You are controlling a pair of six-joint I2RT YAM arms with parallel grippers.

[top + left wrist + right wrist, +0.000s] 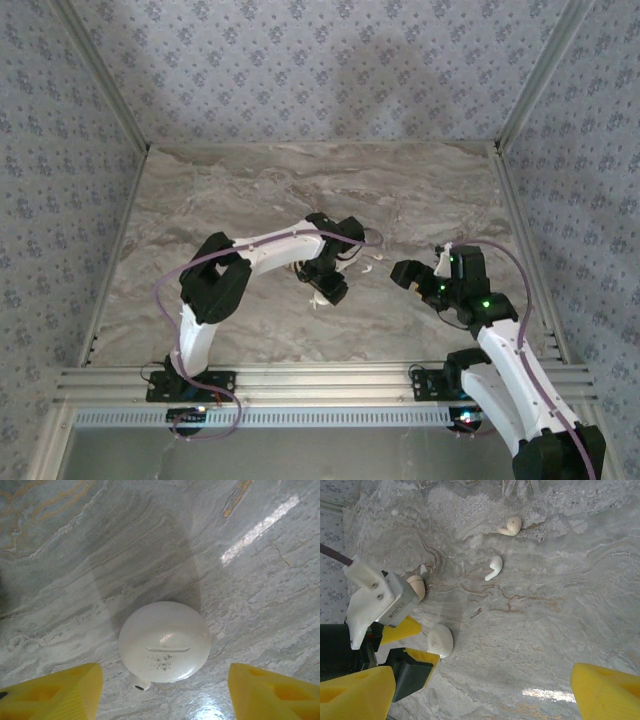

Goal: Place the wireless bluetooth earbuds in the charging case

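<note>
The left pincer (165,694) hangs low over the marbled tabletop (240,190), its yellow fingers (55,692) spread wide and gripping nothing. Just ahead of the fingertips, centred on the gap between them, the case (165,642) rests on the stone with its pale domed side up, touched by neither finger. Its hollow is hidden from the cameras. In the right wrist view a tan rounded piece (416,586) shows past the left arm's white camera mount, near the case; whether it is part of the case cannot be told.

To the right, two earbuds (494,567) lie loose on the bare tabletop, outside the case and clear of it. The two are apart from each other, and the farther earbud (509,526) lies with its stem pointing left. In the top view they sit between the two arms.

Farther right, the right pincer (480,697) hovers above the tabletop, its fingers parted wide with nothing between them, its camera looking across the earbuds toward the case and the left arm.
</note>
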